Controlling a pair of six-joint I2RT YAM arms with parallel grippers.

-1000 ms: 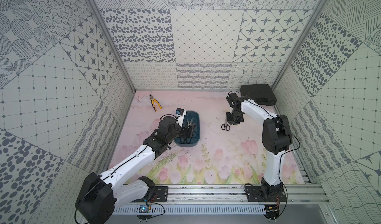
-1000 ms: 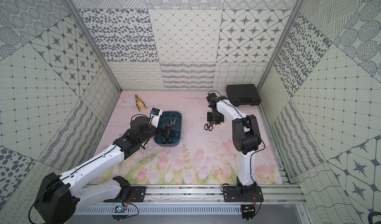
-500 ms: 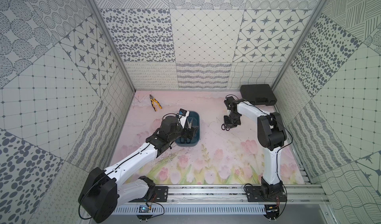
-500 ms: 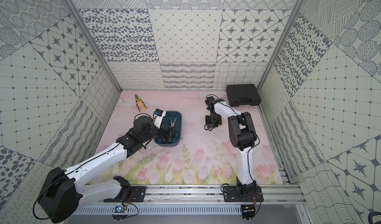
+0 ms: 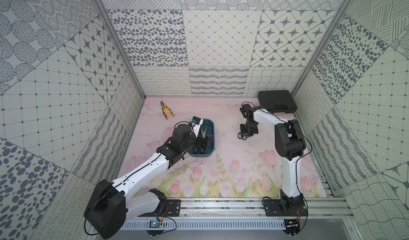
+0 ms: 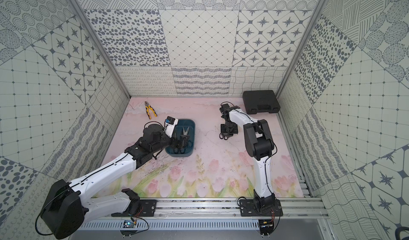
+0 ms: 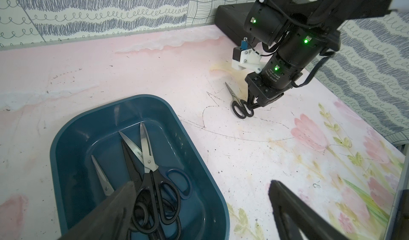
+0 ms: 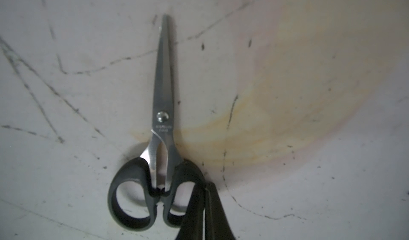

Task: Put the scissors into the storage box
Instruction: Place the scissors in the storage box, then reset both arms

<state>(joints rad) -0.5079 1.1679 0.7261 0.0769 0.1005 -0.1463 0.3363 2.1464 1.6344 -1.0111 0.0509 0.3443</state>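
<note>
The bench [image 5: 232, 161] is covered in a pale pink sheet printed with tulips and green leaves along its near edge. It is scuffed all over with thin dark scratches, and a yellowish stain spreads beside the loose scissors [image 8: 162, 108]. Patterned panels [image 5: 221, 40] in grey on cream enclose it on 3 sides: dots, stars, grids, wavy lines. An aluminium rail [image 5: 221, 203] at the front carries both arm bases.

The storage box [image 7: 93, 126] sits left of centre on the bench, with a heap of scissors [image 7: 150, 177] inside, one pair with blue handles [image 7: 179, 181]. The left end effector [image 7: 201, 183] hangs over the near end of the box with its fingers wide apart, holding nothing.

Well apart to the right, the loose scissors lie flat on the bench, blades closed and pointing toward the back wall. The right end effector [image 8: 205, 189] points down at them, its fingers pinched together on the rim of 1 black handle loop.

Yellow-and-black pliers [image 5: 166, 113] lie near the back left corner, and a black case [image 5: 276, 100] lies in the back right corner.
</note>
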